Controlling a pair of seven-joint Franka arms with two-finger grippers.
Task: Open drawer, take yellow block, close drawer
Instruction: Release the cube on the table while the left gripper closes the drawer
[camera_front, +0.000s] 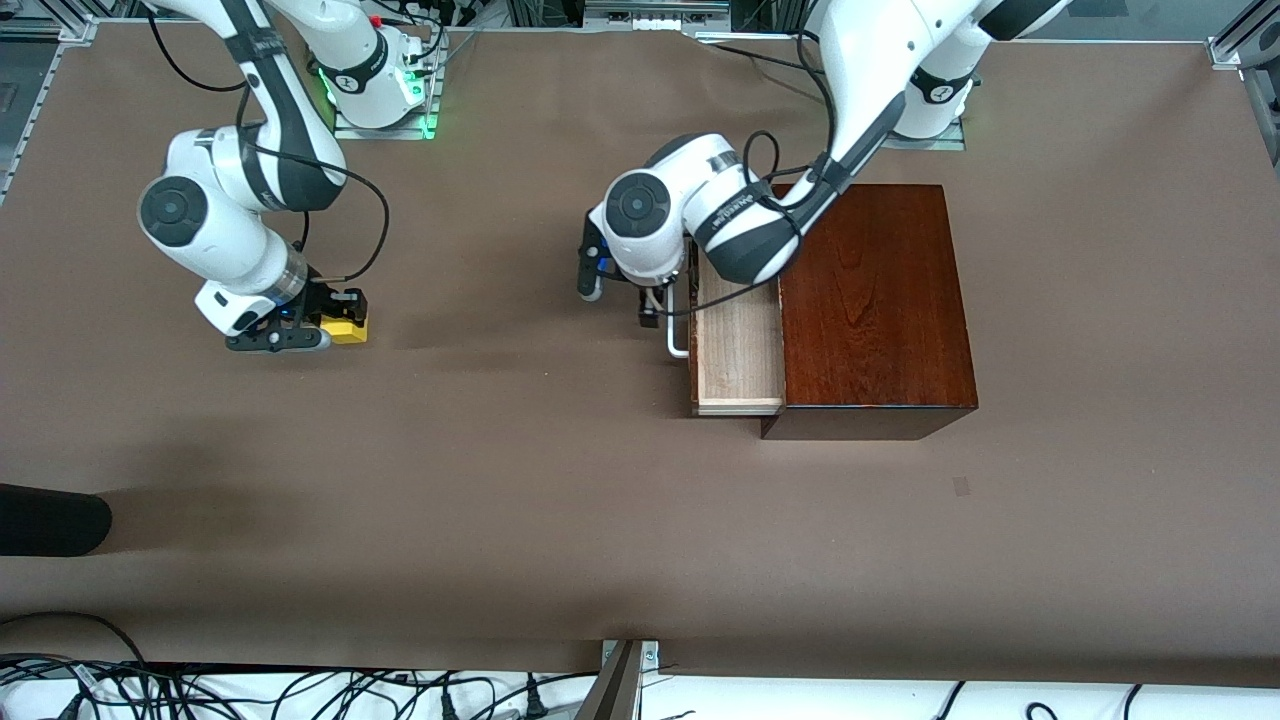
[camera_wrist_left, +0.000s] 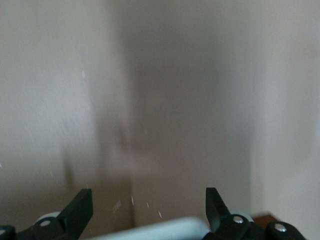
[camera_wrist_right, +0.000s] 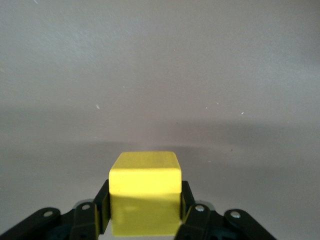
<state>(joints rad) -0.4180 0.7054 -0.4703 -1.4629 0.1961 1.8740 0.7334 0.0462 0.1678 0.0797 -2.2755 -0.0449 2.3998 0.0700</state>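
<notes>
I see the yellow block (camera_wrist_right: 145, 192) clamped in my right gripper (camera_front: 318, 325), low over the table toward the right arm's end. The drawer (camera_front: 738, 340) stands pulled out and empty, so 1 step remains: closing. My left gripper (camera_front: 622, 295), jaws apart, hangs bent down by the handle (camera_front: 675, 335); next I'd push the front inward.

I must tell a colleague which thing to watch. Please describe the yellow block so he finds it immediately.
Start at the brown table, toward the right arm's end. There the right claw is shut on the yellow block, a small bright cube, the only yellow thing.
</notes>
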